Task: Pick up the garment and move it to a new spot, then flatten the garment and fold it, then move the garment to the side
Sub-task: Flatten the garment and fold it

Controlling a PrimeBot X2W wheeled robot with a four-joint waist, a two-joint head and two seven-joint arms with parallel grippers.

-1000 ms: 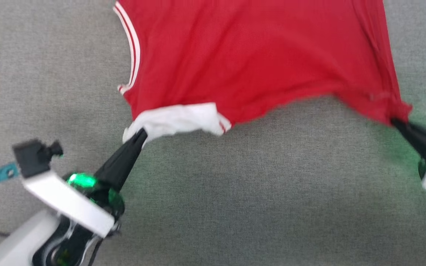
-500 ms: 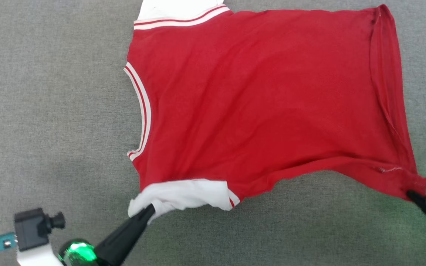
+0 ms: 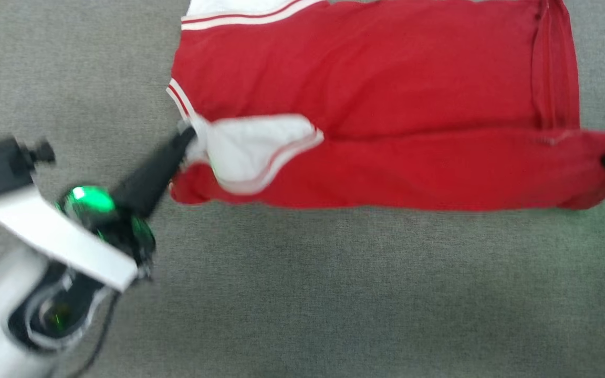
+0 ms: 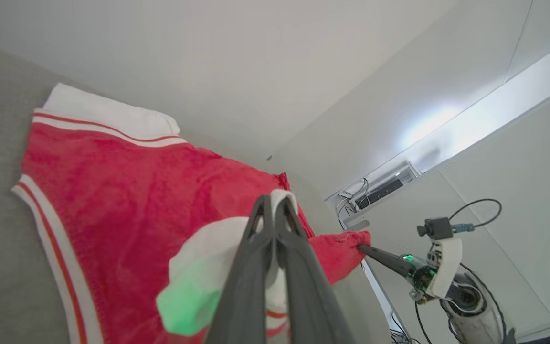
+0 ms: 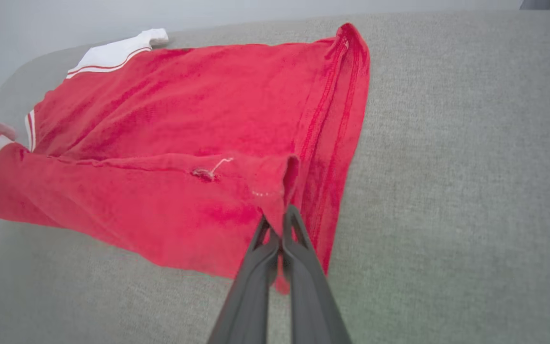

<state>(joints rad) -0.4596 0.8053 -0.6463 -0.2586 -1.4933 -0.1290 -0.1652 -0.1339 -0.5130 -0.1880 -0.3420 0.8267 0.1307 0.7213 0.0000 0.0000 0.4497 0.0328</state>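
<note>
**Head view.** The garment (image 3: 386, 79) lies on the grey surface (image 3: 334, 294). Since half a second ago I have carried its near edge up and over the body, so I judge the first fold to be under way. The neckline points left and the hem right, so the long axis runs left to right.

**Left wrist view.** The left gripper (image 4: 275, 212) is clamped on the white sleeve (image 4: 208, 248).

**Right wrist view.** The right gripper (image 5: 282, 227) is pinched closed on the hem corner (image 5: 265, 186).
</note>
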